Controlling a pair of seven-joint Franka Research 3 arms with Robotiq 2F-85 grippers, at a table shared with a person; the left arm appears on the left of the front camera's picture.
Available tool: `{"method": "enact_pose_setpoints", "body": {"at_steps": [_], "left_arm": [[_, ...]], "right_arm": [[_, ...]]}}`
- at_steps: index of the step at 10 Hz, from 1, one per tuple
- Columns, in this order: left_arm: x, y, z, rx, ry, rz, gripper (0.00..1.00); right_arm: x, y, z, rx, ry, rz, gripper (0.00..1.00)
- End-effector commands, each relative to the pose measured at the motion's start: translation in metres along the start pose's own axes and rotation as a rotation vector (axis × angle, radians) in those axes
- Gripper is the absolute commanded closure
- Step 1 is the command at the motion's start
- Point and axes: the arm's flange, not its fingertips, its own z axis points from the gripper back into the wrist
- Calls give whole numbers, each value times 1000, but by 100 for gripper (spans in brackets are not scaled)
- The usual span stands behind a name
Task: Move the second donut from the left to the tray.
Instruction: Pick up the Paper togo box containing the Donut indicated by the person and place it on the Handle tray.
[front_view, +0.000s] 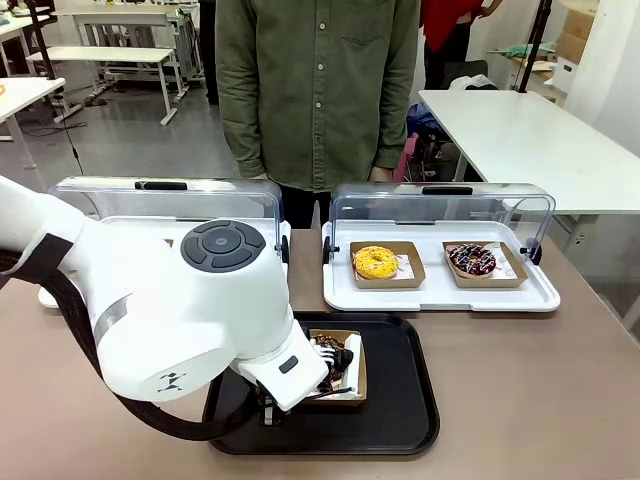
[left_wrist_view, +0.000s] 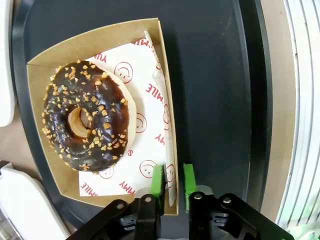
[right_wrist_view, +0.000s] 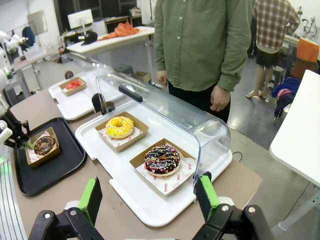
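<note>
From my left wrist camera I saw the second donut from the left (left_wrist_view: 86, 116) lying just ahead of the left gripper (left_wrist_view: 174, 181) and off to one side of it. It was a ring with a dark chocolate glaze, glossy, scattered all over with small pale tan crumbs, and a lighter dough edge showed along one side and inside the hole. It sat in a small brown cardboard dish (left_wrist_view: 42, 70) on white paper (left_wrist_view: 145, 130) printed with red smiley faces and lettering. The dish rested flat on the tray (left_wrist_view: 210, 90), which was black with a raised, rounded rim.

The left gripper's green pads (left_wrist_view: 158, 181) stood narrowly apart, straddling the near wall of the dish and the paper's edge. I saw a slim gap on either side of the cardboard, so the pads had let go of it.

In the front view the left arm covered much of the tray, and the donut showed only as a dark patch just beyond the gripper.

The right gripper (right_wrist_view: 150, 197) was spread wide, nothing between its pads, hovering over the brown surface (right_wrist_view: 250, 185). Ahead of it lay a white tray (right_wrist_view: 150, 200) with a clear lid raised, carrying a yellow donut (right_wrist_view: 119, 127) and a dark donut with coloured sprinkles (right_wrist_view: 162, 159). Beyond that stood a person in a green shirt (right_wrist_view: 200, 40).
</note>
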Motion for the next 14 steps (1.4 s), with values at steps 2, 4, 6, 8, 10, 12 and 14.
{"method": "enact_pose_setpoints", "body": {"at_steps": [2, 4, 6, 8, 10, 12, 14], "left_arm": [[-10, 4, 23, 0, 8, -8, 0], [-15, 9, 47, 6, -14, -5, 0], [-19, 16, 72, -25, -47, -33, 0], [-20, 17, 85, -16, -58, -40, 0], [-22, 20, 90, -22, -69, -41, 0], [-15, 17, 83, 10, -45, -25, 0], [-15, 17, 83, 10, -45, -25, 0]], "right_arm": [[2, -1, 0, 1, -18, 14, 0], [2, -1, 0, 1, -18, 14, 0], [2, -1, 0, 1, -18, 14, 0], [2, -1, 0, 1, -18, 14, 0], [2, -1, 0, 1, -18, 14, 0], [2, -1, 0, 1, -18, 14, 0], [2, -1, 0, 1, -18, 14, 0]]}}
